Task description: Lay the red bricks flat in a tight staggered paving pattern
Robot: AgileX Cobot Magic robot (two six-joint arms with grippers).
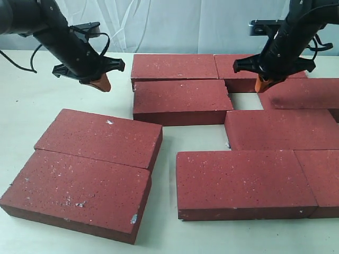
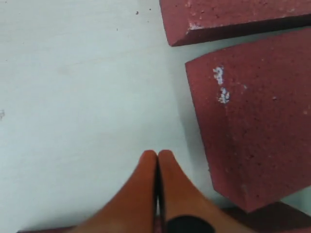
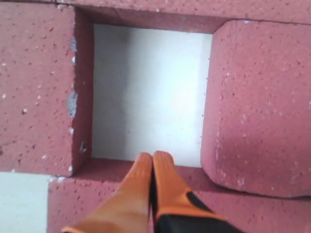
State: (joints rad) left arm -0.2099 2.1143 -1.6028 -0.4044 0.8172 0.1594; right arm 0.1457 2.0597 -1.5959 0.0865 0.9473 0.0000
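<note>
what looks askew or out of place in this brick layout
A pair of red bricks at front left lies angled, apart from the squared-up group. Inside that group a bare square gap of table shows between the bricks, just by the right gripper.

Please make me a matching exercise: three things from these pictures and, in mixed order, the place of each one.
1. left end effector
2. right end effector
3. front left brick

A. by the square gap among the bricks
B. lying askew, apart from the main group
C. above bare table

Pairs: 1-C, 2-A, 3-B.
</note>
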